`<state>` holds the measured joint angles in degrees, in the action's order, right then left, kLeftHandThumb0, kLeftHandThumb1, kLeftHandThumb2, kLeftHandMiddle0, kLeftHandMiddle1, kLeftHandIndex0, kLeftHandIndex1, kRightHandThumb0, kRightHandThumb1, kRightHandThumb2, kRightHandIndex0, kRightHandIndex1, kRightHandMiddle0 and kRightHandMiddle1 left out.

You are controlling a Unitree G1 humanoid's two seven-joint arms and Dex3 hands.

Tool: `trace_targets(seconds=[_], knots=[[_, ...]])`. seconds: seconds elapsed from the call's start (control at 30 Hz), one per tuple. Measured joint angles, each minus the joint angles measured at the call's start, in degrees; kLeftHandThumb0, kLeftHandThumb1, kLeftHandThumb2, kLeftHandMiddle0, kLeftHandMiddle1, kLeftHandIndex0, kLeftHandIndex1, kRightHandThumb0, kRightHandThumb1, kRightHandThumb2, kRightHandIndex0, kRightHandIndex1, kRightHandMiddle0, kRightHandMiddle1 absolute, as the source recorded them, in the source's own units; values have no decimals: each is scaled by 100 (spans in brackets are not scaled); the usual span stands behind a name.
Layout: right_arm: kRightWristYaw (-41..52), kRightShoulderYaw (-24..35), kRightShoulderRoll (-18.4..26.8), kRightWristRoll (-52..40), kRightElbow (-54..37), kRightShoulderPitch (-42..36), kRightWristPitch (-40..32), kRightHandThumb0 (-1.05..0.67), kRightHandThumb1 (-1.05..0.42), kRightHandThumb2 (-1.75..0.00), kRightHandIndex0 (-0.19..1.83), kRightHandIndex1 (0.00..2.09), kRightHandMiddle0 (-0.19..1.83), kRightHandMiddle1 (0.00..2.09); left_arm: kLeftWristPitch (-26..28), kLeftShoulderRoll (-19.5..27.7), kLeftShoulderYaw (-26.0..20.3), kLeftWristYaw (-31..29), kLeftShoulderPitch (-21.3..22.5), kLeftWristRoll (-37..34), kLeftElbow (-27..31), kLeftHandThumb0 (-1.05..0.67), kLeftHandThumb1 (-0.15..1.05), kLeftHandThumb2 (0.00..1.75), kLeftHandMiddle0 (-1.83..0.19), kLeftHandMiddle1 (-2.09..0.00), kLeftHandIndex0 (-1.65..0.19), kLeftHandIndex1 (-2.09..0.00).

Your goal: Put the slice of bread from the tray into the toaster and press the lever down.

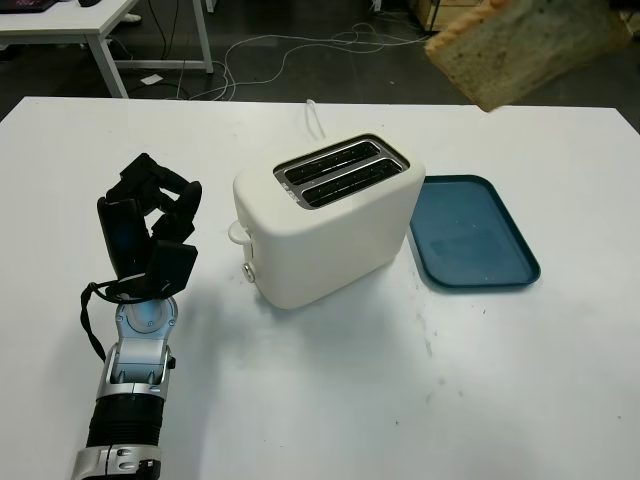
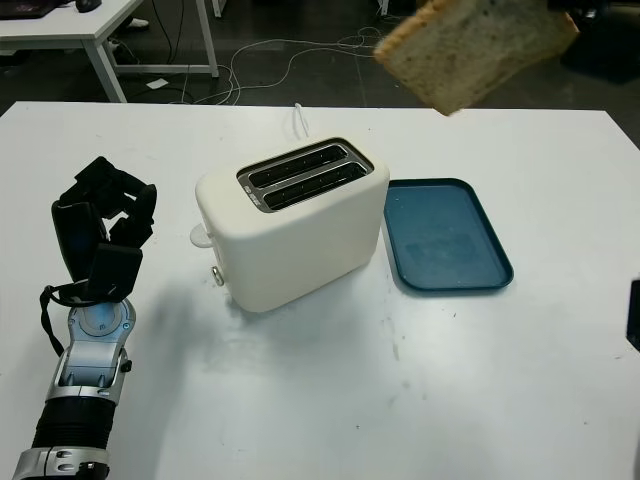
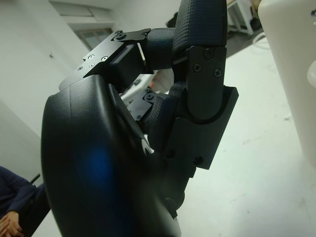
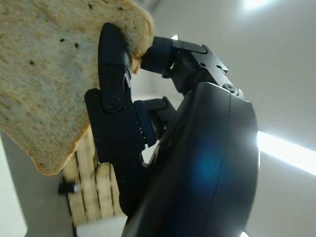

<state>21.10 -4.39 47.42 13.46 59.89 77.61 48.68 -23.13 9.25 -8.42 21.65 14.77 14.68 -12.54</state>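
Note:
A slice of speckled bread [image 1: 525, 45] hangs high in the air, above and behind the blue tray [image 1: 470, 235], which lies bare to the right of the toaster. My right hand [image 4: 123, 54] is shut on the slice, with black fingers [image 4: 116, 108] pressed over its face. The white two-slot toaster [image 1: 330, 215] stands mid-table with both slots [image 1: 340, 172] showing dark; its lever [image 1: 238, 232] sticks out on its left end above a small knob [image 1: 248, 270]. To the left of the toaster is my left hand [image 1: 150, 225], its fingers curled and holding nothing.
A white cable [image 1: 315, 120] runs off the table's far edge behind the toaster. A white desk [image 1: 70, 25] and floor cables lie beyond the table. A person's dark sleeve [image 3: 12, 197] shows in the left wrist view.

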Motion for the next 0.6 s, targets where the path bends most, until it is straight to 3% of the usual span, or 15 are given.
trace_targets(seconds=[0.23,0.6], knots=[[450,24,-375,-188,-202,411,-314,-49,-92,-26,85,175,65,175,3,-9,0,1,0,-2,28,-99,92,33,-97,-163,-82,-149],[1176,-157,-1318,-364,-384,397,-708,-42,-92,-31,105,175,78,175,9,-20,3,23,-2,0,30,-98,92,33,-96,-163,-82,-149]])
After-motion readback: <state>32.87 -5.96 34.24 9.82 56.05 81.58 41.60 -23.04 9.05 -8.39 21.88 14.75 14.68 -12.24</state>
